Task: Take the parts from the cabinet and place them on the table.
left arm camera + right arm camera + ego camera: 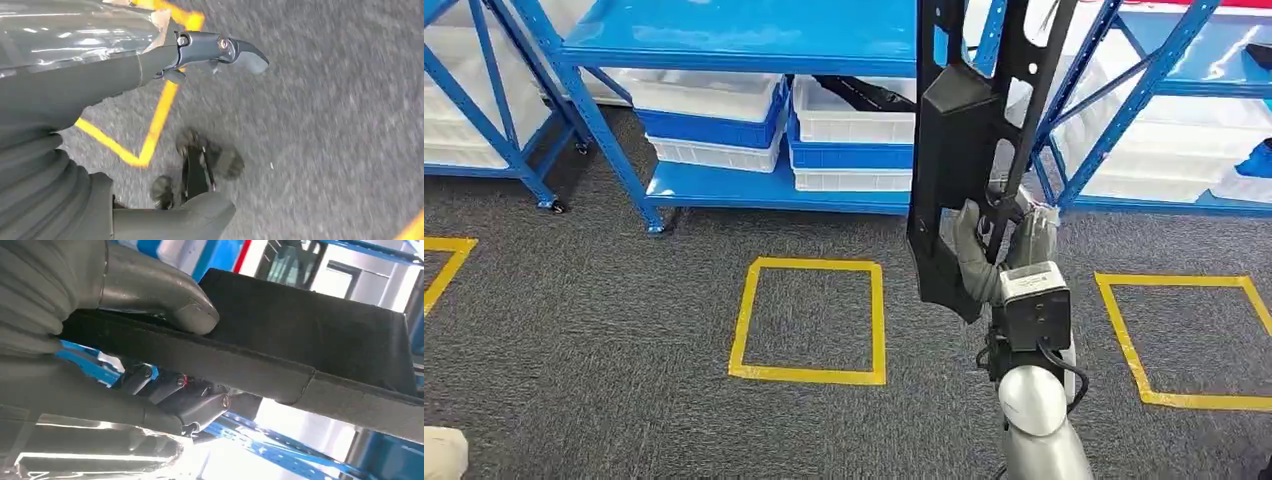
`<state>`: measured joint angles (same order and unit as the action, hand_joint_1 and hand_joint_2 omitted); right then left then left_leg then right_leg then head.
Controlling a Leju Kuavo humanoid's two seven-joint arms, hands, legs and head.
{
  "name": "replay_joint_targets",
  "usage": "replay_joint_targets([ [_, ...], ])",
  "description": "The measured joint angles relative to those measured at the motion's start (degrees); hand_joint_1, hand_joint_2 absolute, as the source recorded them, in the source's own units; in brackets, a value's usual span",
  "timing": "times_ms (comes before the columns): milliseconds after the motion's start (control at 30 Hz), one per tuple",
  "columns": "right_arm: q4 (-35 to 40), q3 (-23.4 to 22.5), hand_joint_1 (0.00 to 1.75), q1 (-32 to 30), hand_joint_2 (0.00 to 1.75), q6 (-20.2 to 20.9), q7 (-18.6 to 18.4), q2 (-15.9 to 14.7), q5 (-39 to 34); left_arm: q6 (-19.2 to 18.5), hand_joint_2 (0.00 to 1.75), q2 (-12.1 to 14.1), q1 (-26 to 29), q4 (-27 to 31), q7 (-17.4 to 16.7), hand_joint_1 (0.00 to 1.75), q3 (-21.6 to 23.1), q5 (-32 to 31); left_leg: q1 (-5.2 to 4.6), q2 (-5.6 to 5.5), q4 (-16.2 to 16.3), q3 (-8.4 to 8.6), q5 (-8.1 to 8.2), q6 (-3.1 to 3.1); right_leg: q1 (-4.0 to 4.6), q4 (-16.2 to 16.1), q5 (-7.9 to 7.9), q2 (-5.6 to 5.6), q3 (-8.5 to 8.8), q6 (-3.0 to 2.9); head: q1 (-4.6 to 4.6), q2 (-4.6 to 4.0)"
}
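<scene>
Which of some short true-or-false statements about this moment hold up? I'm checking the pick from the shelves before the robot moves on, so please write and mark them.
1. The right hand grips a long black plastic part. True.
2. The part lies flat on the grey carpet floor. False: it is held up, roughly upright, in front of the blue metal shelving.
3. White and blue plastic bins sit on the low shelf. True.
4. The left hand holds a second part. False: it holds nothing, hanging above the carpet.
5. The yellow tape square on the floor has a bin inside it. False: only carpet shows inside it.
</scene>
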<state>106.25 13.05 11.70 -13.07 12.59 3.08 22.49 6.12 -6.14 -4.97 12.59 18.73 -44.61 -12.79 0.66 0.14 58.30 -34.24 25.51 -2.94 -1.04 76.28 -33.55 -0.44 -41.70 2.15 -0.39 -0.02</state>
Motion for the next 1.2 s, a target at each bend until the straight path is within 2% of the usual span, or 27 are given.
replay_joint_targets([
  [33, 0.0, 0.0, 1.75, -0.23, 1.75, 0.0, -0.07, 0.04, 0.0, 0.04, 1.75, 0.0, 0.01, 0.02, -0.07, 0.0, -0.09, -0.07, -0.15, -0.01, 0.03, -0.27, -0.24, 0.0, 0.07, -2.32, 0.78, 0.04, 1.89, 0.35, 0.04, 0.02],
  [67, 0.0, 0.0, 1.75, -0.33, 1.75, 0.0, -0.13, 0.11, 0.02, 0.13, 1.75, -0.02, 0.02, 0.02, -0.15, 0.0, -0.13, -0.11, -0.26, -0.04, 0.04, -0.4, -0.42, 0.08, 0.18, -6.81, 2.2, 0.04, 4.8, 0.66, 0.04, 0.0],
  [100, 0.0, 0.0, 1.75, -0.33, 1.75, 0.0, -0.13, 0.15, 0.02, 0.13, 1.75, -0.04, 0.02, 0.02, -0.2, 0.0, -0.11, -0.2, -0.37, -0.05, 0.04, -0.42, -0.58, 0.17, 0.28, -12.71, 3.88, 0.03, 8.44, 0.8, 0.04, 0.0],
  [133, 0.0, 0.0, 1.75, -0.3, 1.75, 0.0, -0.13, 0.2, 0.02, 0.13, 1.75, -0.07, 0.01, 0.02, -0.2, 0.0, -0.13, -0.26, -0.38, -0.04, 0.04, -0.41, -0.71, 0.34, 0.48, -17.42, 4.73, 0.02, 11.33, 0.5, 0.09, 0.0],
  [167, 0.0, 0.0, 1.75, -0.33, 1.75, 0.0, -0.13, 0.24, 0.04, 0.13, 1.75, -0.13, 0.01, 0.02, -0.2, 0.0, -0.13, -0.28, -0.86, -0.03, 0.22, -0.6, -0.87, 0.63, 1.07, -18.73, 4.55, 0.05, 11.66, -0.24, -0.04, 0.02],
  [233, 0.02, -0.04, 1.75, -0.46, 1.75, 0.0, -0.13, 0.26, 0.15, 0.13, 1.75, -0.13, 0.01, 0.04, -0.2, 0.0, -0.13, -0.5, -0.66, 0.03, 0.14, -0.85, -1.3, 1.2, 1.16, -18.81, 5.07, 0.16, 11.53, -0.89, -0.02, 0.0],
  [267, 0.09, -0.07, 1.75, -0.61, 1.75, 0.0, -0.13, 0.26, 0.2, 0.11, 1.75, -0.13, 0.01, 0.04, -0.22, 0.0, -0.13, -0.76, -0.81, 0.06, 0.25, -0.96, -1.01, 1.06, 0.95, -19.12, 5.27, 0.18, 11.58, -1.13, 0.0, 0.0],
  [300, 0.18, -0.07, 1.75, -0.66, 1.75, 0.0, -0.13, 0.26, 0.39, 0.04, 1.75, -0.13, 0.01, 0.09, -0.2, 0.0, -0.13, -1.09, -0.69, 0.01, 0.13, -1.12, -1.44, -0.11, 0.87, -19.07, 5.35, 0.22, 11.5, -1.06, -0.07, 0.0],
  [333, 0.2, -0.09, 1.75, -0.85, 1.75, -0.02, -0.13, 0.26, 0.52, -0.07, 1.75, -0.13, 0.02, 0.09, -0.2, 0.0, -0.11, -1.18, -0.56, 0.05, 0.07, -1.12, -1.39, 0.13, 1.01, -19.08, 5.38, 0.22, 11.45, -1.11, 0.0, 0.0],
  [367, 0.3, -0.09, 1.75, -0.94, 1.75, -0.07, -0.13, 0.26, 0.57, -0.13, 1.75, -0.15, 0.02, 0.09, -0.2, 0.0, -0.11, -1.22, -0.41, 0.03, 0.03, -1.15, -1.68, 0.67, 1.15, -19.06, 5.51, 0.21, 11.29, -1.34, 0.0, 0.02],
  [533, 0.7, -0.09, 1.75, -1.98, 1.75, -0.18, -0.11, 0.22, 0.79, -0.5, 1.75, -0.13, 0.03, 0.11, -0.15, 0.0, -0.11, -1.44, -0.28, 0.0, -0.51, -1.28, -2.29, 1.4, 1.29, -19.03, 5.9, 0.2, 10.96, -1.91, -0.02, 0.02],
  [1100, 0.96, -0.07, 1.75, -2.88, 1.75, -0.24, 0.26, 0.15, 0.9, -0.57, 1.75, -0.13, 0.03, 0.11, -0.09, 0.0, -0.22, -1.6, -0.25, 0.0, -0.54, -1.32, -2.36, 1.51, 1.41, -18.95, 5.89, 0.2, 10.88, -1.91, 0.0, 0.0],
  [1200, 0.96, 0.11, 1.75, -3.42, 1.75, -1.11, 0.5, 0.15, 3.05, -0.33, 1.75, -0.13, 0.03, 0.11, -0.09, 0.0, -0.48, -1.6, -0.31, -0.01, -0.51, -1.37, -2.35, 1.5, 1.33, -18.99, 5.92, 0.19, 10.9, -1.89, 0.0, 0.0],
])
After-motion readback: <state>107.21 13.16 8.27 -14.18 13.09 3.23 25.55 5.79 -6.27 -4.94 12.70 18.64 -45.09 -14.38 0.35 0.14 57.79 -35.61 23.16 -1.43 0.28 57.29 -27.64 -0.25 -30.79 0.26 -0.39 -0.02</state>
